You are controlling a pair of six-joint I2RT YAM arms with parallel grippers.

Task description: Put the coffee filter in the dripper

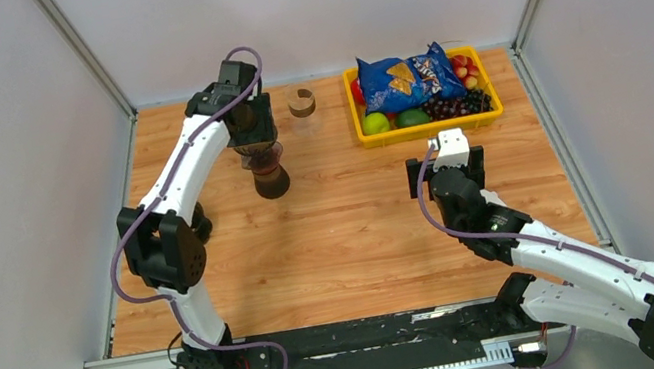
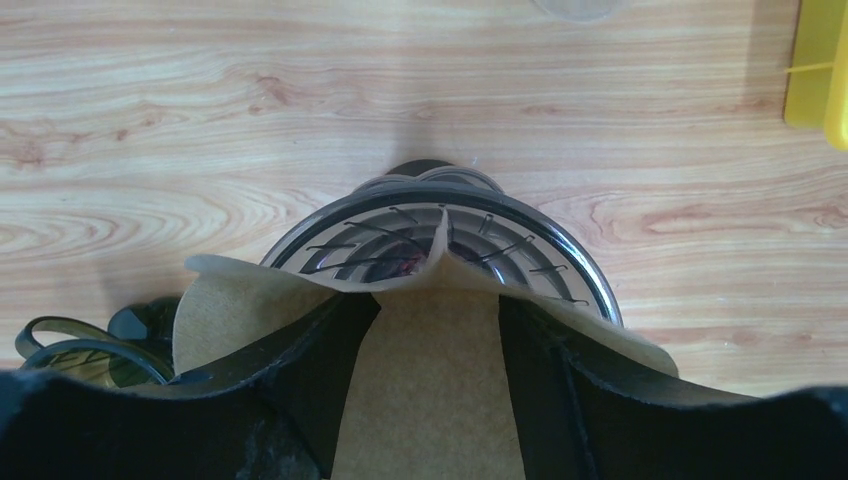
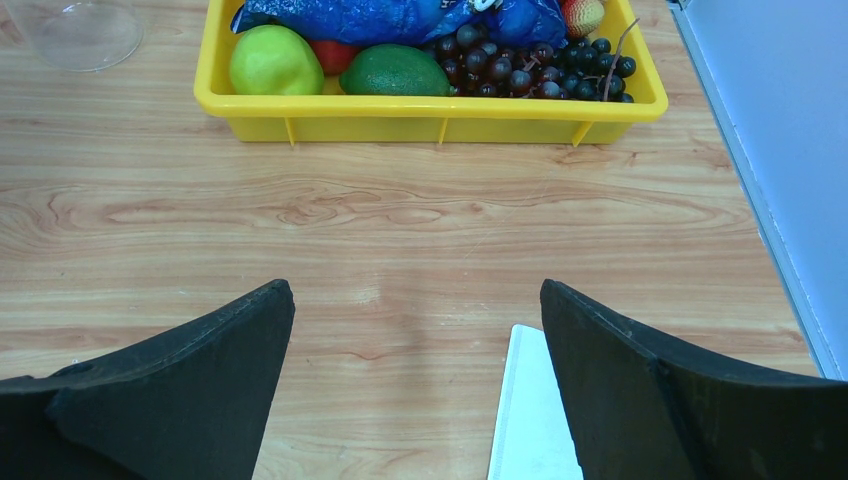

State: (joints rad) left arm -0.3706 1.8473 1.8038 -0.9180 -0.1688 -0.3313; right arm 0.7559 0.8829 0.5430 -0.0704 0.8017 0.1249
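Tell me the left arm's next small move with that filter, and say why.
Probably lower the left gripper a little, pushing the coffee filter down into the dripper. The paper only lies across the near rim, flaring past both fingers, and the ribs beyond show bare, so it looks unseated. The fingers stand apart, so lifting now might leave it perched.

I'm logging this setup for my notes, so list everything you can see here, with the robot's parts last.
coffee filter: one, brown, at left claw, edge over dripper
dripper: one, clear ribbed, back left
ring: one, brown, back centre
tray: one, yellow, back right
chip bag: one, blue, in tray
green fruits: two, in tray
grapes: one bunch, dark, in tray
left claw: one, black, open, over dripper
right claw: one, black, open, short of tray
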